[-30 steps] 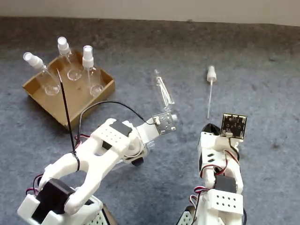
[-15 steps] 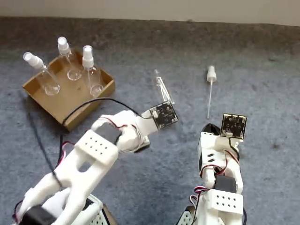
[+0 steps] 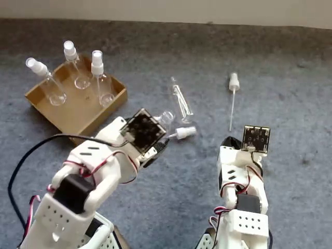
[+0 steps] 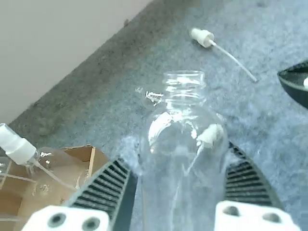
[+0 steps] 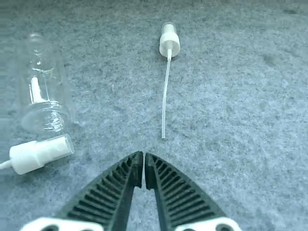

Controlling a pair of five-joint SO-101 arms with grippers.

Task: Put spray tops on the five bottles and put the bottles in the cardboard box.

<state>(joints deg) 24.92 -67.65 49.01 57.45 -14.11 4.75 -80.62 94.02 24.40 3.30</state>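
Note:
My left gripper (image 4: 179, 169) is shut on a clear bottle (image 4: 184, 113) with an open neck, held above the carpet near the cardboard box (image 3: 78, 111). In the box stand three bottles with spray tops (image 3: 97, 78). A second clear bottle (image 3: 181, 101) lies on the carpet with no top. A loose spray top (image 3: 182, 133) lies just beside the held bottle's neck (image 3: 166, 117). Another spray top with a long tube (image 3: 233, 83) lies farther right. My right gripper (image 5: 144, 167) is shut and holds nothing, low over the carpet short of that tube (image 5: 166, 91).
Grey carpet covers the whole work surface. A black cable (image 3: 31, 155) loops off the left arm beside the box. The right arm's body (image 3: 241, 176) stands at the front right. Open carpet lies right of the long-tubed spray top.
The left arm has lifted straight up with its wrist turned, the bottle still in its fingers. The loose spray top beside it is now uncovered. The right arm has kept still.

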